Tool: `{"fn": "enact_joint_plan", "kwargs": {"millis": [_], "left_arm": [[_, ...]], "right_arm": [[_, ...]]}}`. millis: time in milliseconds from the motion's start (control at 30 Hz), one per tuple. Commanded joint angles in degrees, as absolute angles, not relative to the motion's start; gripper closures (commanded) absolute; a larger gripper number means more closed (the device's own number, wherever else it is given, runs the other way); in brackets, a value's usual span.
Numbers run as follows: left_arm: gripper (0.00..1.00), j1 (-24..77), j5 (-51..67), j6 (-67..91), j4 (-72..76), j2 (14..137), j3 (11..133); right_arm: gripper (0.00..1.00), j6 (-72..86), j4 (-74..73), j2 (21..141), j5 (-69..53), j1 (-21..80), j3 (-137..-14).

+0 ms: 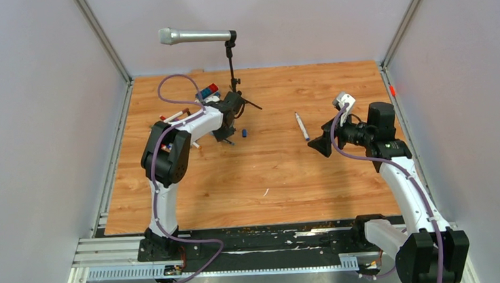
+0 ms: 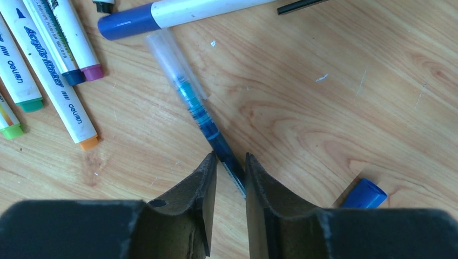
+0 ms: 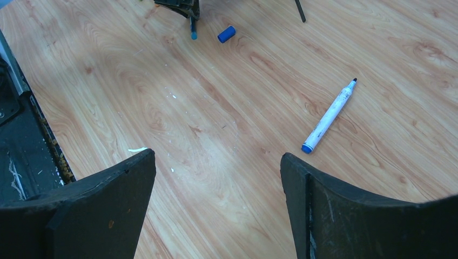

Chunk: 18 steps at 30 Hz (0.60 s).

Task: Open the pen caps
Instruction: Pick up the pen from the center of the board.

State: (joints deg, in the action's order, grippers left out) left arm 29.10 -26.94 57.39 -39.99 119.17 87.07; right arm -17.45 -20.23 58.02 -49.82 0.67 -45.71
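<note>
My left gripper (image 2: 229, 157) is closing on the dark end of a blue pen (image 2: 197, 105) with a clear cap, which points away over the table. The gripper also shows in the top view (image 1: 227, 133). A loose blue pen cap (image 2: 364, 194) lies just right of it, seen too in the top view (image 1: 244, 132) and the right wrist view (image 3: 227, 34). Several capped white markers (image 2: 54, 70) lie at the left, and one blue-capped pen (image 2: 162, 13) lies beyond. My right gripper (image 3: 217, 156) is open and empty above the table (image 1: 318, 144). An uncapped white pen (image 3: 328, 117) with a blue end lies ahead of it (image 1: 302, 126).
A silver microphone (image 1: 195, 35) on a black stand (image 1: 231, 64) rises behind the left gripper. Coloured toy blocks (image 1: 208, 90) sit at the back left. Grey walls close in the wooden table (image 1: 269, 179) on three sides.
</note>
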Motion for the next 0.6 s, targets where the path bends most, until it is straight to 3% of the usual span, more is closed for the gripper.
{"fn": "enact_joint_plan", "kwargs": {"millis": [0, 233, 567], "left_arm": [[0.70, 28.74, -26.67, 57.79, -40.41, 118.87, 86.45], [0.76, 28.74, -24.23, 58.36, -39.07, 115.39, 81.56], [0.98, 28.79, -19.34, 55.71, -30.35, 101.85, 67.24]], "right_arm": [[0.15, -17.84, -17.89, 57.40, -50.32, 0.53, -45.10], [0.15, -17.85, -17.71, 57.17, -50.44, 0.53, -44.96], [0.15, -17.83, -17.44, 57.20, -50.67, -1.24, -44.61]]}}
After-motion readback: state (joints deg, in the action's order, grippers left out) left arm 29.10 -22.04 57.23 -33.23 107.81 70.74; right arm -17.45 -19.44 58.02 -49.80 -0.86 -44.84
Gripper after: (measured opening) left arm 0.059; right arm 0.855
